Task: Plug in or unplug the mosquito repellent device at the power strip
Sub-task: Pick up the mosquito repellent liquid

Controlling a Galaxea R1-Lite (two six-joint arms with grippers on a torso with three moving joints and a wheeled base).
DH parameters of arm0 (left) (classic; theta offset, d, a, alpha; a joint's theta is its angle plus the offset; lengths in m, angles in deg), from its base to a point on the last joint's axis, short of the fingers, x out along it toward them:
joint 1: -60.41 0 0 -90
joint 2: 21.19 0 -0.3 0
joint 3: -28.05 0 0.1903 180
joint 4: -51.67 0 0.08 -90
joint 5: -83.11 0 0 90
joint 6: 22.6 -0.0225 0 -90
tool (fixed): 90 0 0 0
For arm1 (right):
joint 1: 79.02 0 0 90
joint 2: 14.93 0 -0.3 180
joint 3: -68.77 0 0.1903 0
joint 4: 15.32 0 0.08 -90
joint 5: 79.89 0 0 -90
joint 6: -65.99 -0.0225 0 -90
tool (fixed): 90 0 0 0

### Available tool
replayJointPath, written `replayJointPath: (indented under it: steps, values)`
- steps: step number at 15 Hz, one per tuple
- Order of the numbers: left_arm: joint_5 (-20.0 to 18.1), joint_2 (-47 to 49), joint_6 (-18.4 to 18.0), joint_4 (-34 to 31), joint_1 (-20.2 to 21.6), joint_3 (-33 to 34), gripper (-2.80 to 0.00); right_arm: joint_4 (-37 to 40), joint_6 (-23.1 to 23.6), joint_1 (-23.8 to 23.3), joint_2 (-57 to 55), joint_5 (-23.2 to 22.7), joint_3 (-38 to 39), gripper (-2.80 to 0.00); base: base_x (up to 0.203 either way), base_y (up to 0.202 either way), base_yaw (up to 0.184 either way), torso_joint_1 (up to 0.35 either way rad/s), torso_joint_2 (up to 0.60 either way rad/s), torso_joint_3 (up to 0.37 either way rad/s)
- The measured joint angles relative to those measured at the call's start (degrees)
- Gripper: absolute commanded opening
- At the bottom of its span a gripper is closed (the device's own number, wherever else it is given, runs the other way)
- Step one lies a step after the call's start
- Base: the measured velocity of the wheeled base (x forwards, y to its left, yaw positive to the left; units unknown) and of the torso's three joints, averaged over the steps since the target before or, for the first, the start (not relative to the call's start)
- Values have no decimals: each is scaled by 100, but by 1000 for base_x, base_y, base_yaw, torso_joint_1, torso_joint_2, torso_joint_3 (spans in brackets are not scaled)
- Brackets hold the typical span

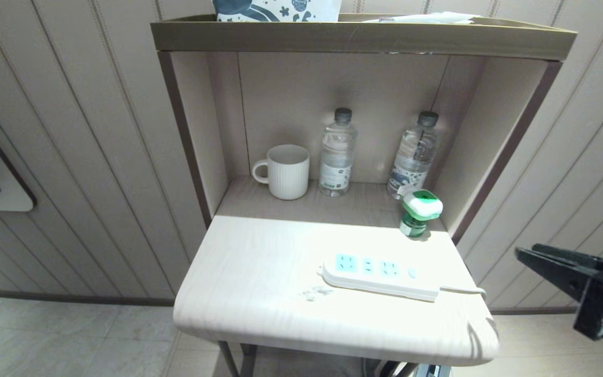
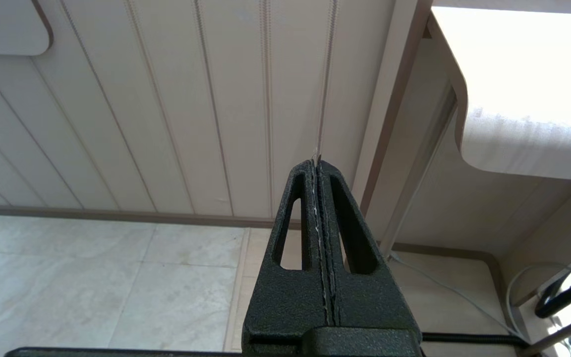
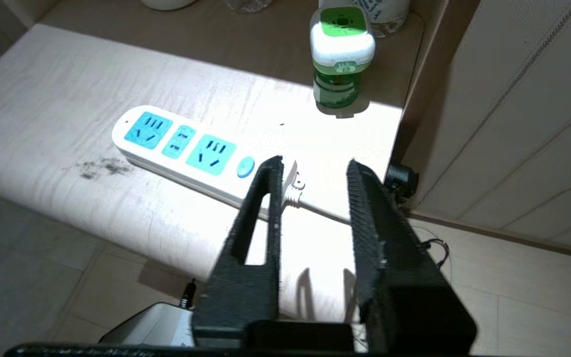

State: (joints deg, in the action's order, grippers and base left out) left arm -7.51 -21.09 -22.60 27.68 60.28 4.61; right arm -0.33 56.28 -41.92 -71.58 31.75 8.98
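Mosquito repellent device (image 3: 342, 54) upright — well beyond right gripper's (image 3: 315, 171) parted jaws.

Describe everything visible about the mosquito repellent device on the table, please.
The mosquito repellent device has a rounded white head with a bright green top and a small translucent green bottle beneath. It looks like plastic. It stands upright on its bottle, unplugged, at the tabletop's far right, in front of a water bottle and apart from the power strip. Only the table touches it.

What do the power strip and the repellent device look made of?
Power strip: likely smooth white plastic with a slight sheen, matte pale blue socket panels. Mosquito repellent device: glossy white and green plastic head; the bottle below looks like translucent green plastic, possibly glass.
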Motion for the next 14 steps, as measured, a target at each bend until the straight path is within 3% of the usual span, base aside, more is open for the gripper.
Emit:
replayJointPath:
  steps: [7, 14]
  values:
    - [0, 0, -1, 2, 2, -2, -280, -65, 163, 101, -1524, 364, -873, 0, 0, 0, 0, 0, 0, 0]
    - [0, 0, -2, 1, 0, -2, -280, -199, 225, -569, -2536, 367, -1530, 0, 0, 0, 0, 0, 0, 0]
